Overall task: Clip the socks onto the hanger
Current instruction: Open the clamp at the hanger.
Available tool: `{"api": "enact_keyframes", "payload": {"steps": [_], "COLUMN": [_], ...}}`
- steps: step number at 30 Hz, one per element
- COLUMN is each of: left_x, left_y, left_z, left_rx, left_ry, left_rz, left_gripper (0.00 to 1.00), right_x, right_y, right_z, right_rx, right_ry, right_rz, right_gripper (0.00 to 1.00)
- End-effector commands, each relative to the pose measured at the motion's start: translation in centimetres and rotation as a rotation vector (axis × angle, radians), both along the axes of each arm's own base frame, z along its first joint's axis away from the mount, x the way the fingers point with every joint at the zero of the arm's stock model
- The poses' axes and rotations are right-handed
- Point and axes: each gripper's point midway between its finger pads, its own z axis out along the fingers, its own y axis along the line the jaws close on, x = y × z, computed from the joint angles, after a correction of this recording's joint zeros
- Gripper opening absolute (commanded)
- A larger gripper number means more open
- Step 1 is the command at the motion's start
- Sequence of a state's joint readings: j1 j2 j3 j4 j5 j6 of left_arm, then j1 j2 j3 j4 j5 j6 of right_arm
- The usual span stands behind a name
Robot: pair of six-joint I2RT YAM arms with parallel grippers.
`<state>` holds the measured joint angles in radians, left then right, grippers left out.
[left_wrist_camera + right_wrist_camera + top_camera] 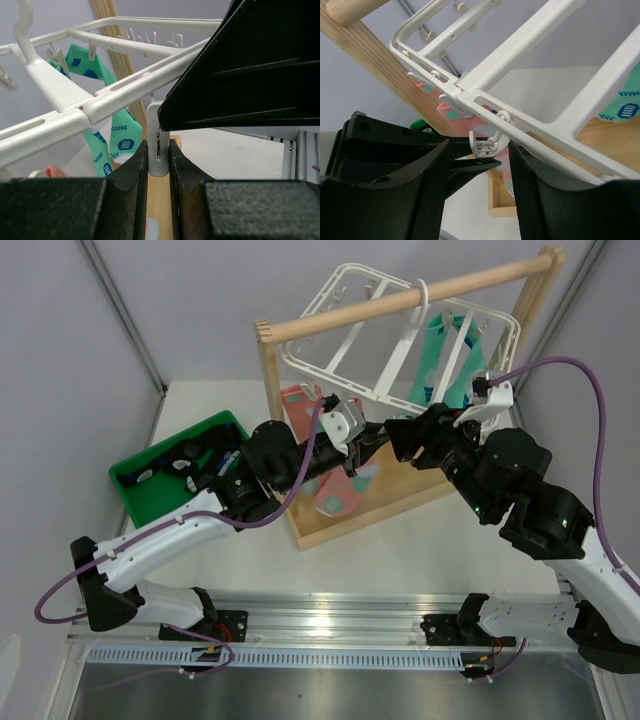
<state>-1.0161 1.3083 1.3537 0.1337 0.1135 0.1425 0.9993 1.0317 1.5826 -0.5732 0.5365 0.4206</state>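
White table; green bin; wooden rack

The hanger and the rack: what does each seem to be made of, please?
Hanger: likely moulded plastic, white, smooth, slightly glossy, with slots and rounded edges; its clip looks alike. Rack: apparently bare light wood, matte, grain visible on the post.

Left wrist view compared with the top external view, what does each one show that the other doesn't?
Left wrist only: that the left gripper is shut on a white clip. Top external only: the green bin holding black socks. Both: the white hanger and the teal socks.
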Motion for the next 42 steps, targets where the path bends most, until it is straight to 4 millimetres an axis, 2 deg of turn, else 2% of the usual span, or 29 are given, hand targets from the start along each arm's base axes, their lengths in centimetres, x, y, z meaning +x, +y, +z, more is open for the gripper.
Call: {"api": "enact_keyframes", "payload": {"steps": [1, 11, 19, 34, 38, 42], "left_x": [-2.2, -2.8, -2.7, -2.4, -2.5, -2.5], "left_y": [-0.7, -0.7, -0.6, -1.0, -1.0, -0.9], "left_z": [1.7, 1.0, 0.9, -1.3, -1.7, -1.9], "left_rx": [-0.026, -0.019, -0.014, 0.026, 0.030, 0.033], "left_ry": [-0.070, -0.113, -0.115, -0.074, -0.064, -0.055], "left_rz": [-0.107, -0.136, -0.132, -0.129, -0.130, -0.130], "left_gripper": [0.17, 0.18, 0.18, 0.18, 0.18, 0.18], "right_x": [0.8, 1.7, 1.9, 2.0, 2.0, 2.1], "right_y": [-1.0, -1.4, -1.5, -1.9, -2.0, -2.0], "right_z": [0.6, 0.1, 0.8, 1.7, 1.7, 1.6], "right_rx": [0.040, 0.057, 0.107, 0.117, 0.124, 0.119], "right_ry": [-0.006, 0.014, -0.012, -0.041, -0.044, -0.044], "right_rz": [-0.072, -0.114, -0.126, -0.143, -0.147, -0.147], "right_gripper": [0.52, 0.52, 0.53, 0.49, 0.46, 0.38]}}
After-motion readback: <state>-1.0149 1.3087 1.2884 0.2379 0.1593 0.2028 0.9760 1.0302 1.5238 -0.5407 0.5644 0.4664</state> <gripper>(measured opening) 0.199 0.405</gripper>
